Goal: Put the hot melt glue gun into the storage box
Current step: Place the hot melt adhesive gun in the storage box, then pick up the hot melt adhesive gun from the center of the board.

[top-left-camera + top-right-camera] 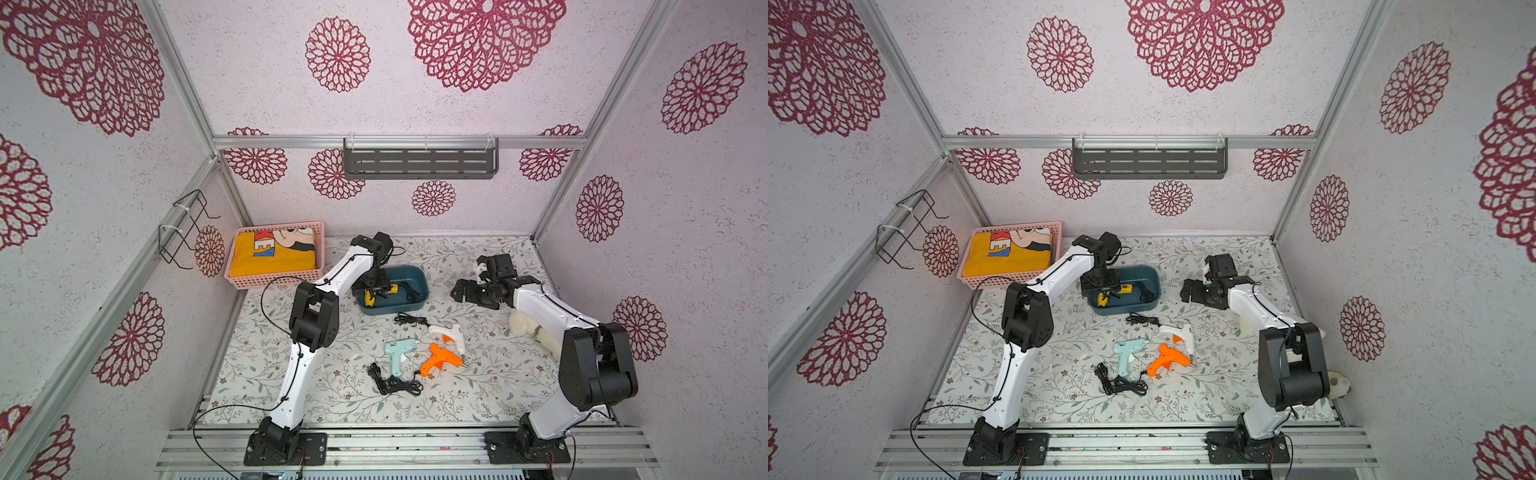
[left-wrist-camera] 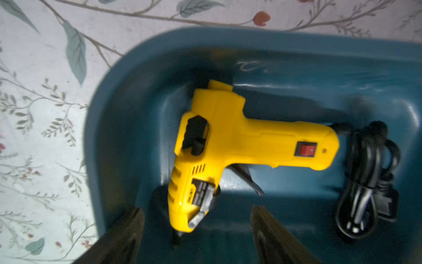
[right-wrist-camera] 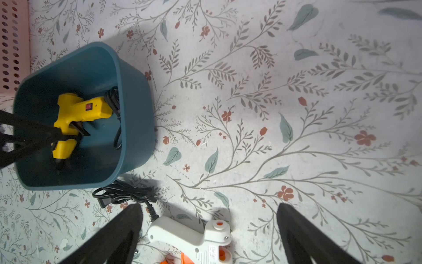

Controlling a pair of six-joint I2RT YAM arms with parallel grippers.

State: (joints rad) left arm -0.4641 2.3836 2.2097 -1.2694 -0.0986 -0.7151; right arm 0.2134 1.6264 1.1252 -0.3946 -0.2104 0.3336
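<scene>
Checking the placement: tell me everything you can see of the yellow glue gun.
The yellow glue gun looks like hard plastic, with red handle switch, black trigger, label, dark nozzle. It lies on its side on the storage box floor, bundled black cord at its handle end. The open left pincer straddles its barrel without touching.

Bright even light; storage box (image 2: 100,137) blurred, shadowed inside.
</scene>
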